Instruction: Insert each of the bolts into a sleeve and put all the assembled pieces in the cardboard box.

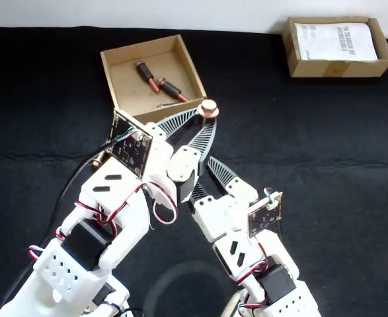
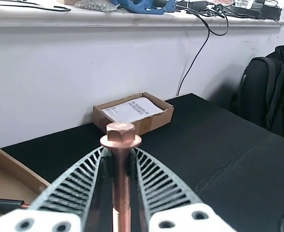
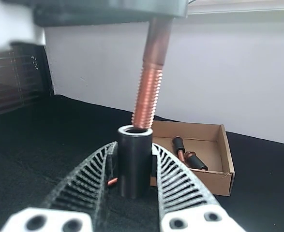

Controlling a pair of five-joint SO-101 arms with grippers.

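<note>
The left gripper (image 2: 120,151) has its jaws drawn narrow, clamped on the shaft of a copper-coloured hex-flange bolt (image 2: 121,186) held head-up. This arm stretches from the 7 o'clock edge of the black table (image 1: 332,172) towards the centre. The right gripper (image 3: 133,146), reaching in from 5 o'clock beneath the left one, has its jaws closed on an upright black cylindrical sleeve (image 3: 133,169), with the bolt's threaded tip just inside the sleeve's open top. At 11 o'clock sits the open brown cardboard box (image 1: 111,71), holding two assembled bolt-and-sleeve pieces (image 1: 155,78); the bolt head hangs at its 5 o'clock corner
</note>
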